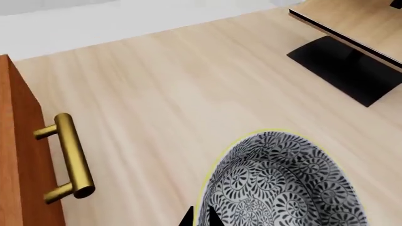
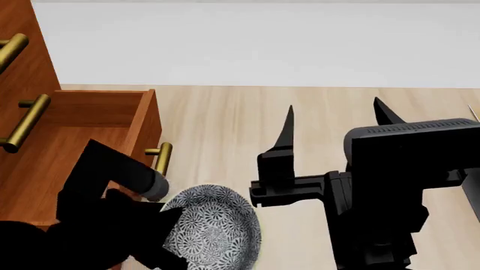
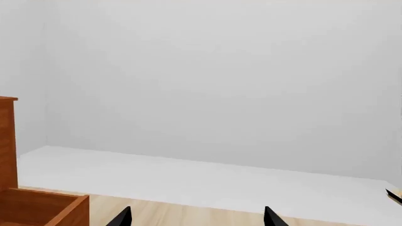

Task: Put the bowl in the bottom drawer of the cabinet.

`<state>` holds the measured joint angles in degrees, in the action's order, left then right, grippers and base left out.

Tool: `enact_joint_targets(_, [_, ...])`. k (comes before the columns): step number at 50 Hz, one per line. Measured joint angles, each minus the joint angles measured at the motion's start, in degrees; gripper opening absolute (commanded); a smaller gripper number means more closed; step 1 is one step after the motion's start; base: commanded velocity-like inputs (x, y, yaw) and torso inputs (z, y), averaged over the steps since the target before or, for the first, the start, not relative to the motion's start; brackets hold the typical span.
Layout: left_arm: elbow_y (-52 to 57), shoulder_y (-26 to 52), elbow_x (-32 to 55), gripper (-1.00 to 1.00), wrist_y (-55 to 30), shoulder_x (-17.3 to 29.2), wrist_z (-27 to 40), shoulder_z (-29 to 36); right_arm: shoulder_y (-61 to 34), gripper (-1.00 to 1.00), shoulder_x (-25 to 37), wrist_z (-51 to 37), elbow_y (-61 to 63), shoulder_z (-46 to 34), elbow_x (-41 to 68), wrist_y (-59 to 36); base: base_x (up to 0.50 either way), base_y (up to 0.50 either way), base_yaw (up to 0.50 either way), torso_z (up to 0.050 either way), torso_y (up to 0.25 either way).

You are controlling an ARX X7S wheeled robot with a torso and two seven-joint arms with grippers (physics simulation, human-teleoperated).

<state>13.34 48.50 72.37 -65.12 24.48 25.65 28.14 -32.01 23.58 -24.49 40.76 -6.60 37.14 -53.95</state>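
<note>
Gripping the bowl [image 2: 213, 228] at its left rim, as best the head view shows, the left gripper [image 2: 166, 239] sits at the lower left of the frame; its fingertips are mostly hidden by the arm, so the clamp is a judgement, supported by a dark fingertip against the bowl's wall at the bottom of the left wrist view. The bowl hangs just right of the bottom drawer [image 2: 82, 135], beside its brass handle [image 2: 162, 158], over the pale wooden floor [image 2: 225, 124]. That drawer of the cabinet [image 2: 22, 50] already stands pulled out, its box open and apparently empty. The right gripper [image 2: 334, 126], centre right, holds nothing, fingers spread wide. Opening and pickup look done; carrying the bowl leftward over the drawer, lowering and releasing remain.
</note>
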Motion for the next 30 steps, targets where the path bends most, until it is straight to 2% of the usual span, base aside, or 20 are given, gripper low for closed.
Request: enact_joint_targets(30, [2.3,5.4,4.6,-1.00,-1.6,2.3,6.9,-4.3,-0.1,1.00,0.0,0.3,-1.1,-0.9,-0.5,2.4,0.00,0.00,0.00,0.000,0.000])
